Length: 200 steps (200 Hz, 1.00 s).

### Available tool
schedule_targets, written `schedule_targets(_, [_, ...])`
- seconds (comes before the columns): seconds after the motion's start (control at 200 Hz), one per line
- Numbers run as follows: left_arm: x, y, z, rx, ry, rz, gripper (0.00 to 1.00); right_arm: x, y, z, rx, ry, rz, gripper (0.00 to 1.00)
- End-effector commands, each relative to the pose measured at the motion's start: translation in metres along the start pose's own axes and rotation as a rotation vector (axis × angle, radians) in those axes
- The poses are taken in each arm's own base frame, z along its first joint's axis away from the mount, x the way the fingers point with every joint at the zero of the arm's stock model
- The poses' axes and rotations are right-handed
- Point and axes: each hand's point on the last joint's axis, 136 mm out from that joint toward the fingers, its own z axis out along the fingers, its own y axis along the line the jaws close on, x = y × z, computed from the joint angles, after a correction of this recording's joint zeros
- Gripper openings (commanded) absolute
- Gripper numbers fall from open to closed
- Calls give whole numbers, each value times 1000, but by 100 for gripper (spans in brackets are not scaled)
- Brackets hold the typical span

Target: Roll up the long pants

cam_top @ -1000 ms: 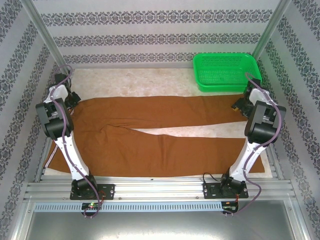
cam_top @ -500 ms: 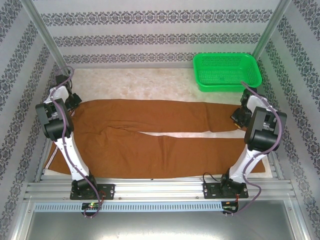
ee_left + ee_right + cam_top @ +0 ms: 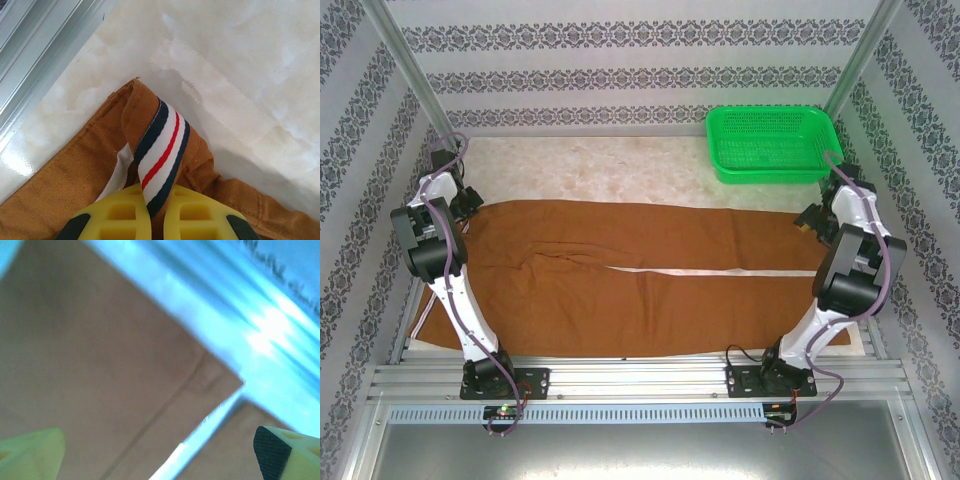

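The long pants (image 3: pixel 620 270) lie spread flat on the counter (image 3: pixel 620 165). The waistband is at the end far from the green basket (image 3: pixel 775 176), and both hems reach toward the basket's side, the far leg's cuff just in front of it. Our left fingers (image 3: pixel 120 220) are pinched shut on the waistband's far corner, where a navy, white and red striped lining (image 3: pixel 162 145) turns up out of the cloth. Our right fingers (image 3: pixel 30 445) stand wide apart with nothing between them, over the far leg's hem (image 3: pixel 215 375) near the basket.

We judge this to be straightening before the roll. To do it well, we would close low on the hem corner, catching both layers. Then we would draw gently away from the waistband grip until the thin gap between the legs runs even.

The fabric is soft, rust-brown and finely ribbed, and limp enough to skew if one side leads. The pale counter looks glossy, so we expect the cloth to slide rather than bunch.
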Motion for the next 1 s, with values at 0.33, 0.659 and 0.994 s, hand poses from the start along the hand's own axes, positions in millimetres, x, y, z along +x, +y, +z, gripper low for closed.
schedule_targets(0.33, [14, -3, 0, 17, 35, 20, 0, -30, 32, 75, -9, 73, 11, 97])
schedule_targets(0.659, [15, -4, 6, 22, 45, 23, 0, -14, 53, 87, -78, 146, -8, 0])
schedule_targets(0.994, [-8, -4, -26, 29, -75, -80, 0, -44, 53, -4, -173, -76, 18, 0])
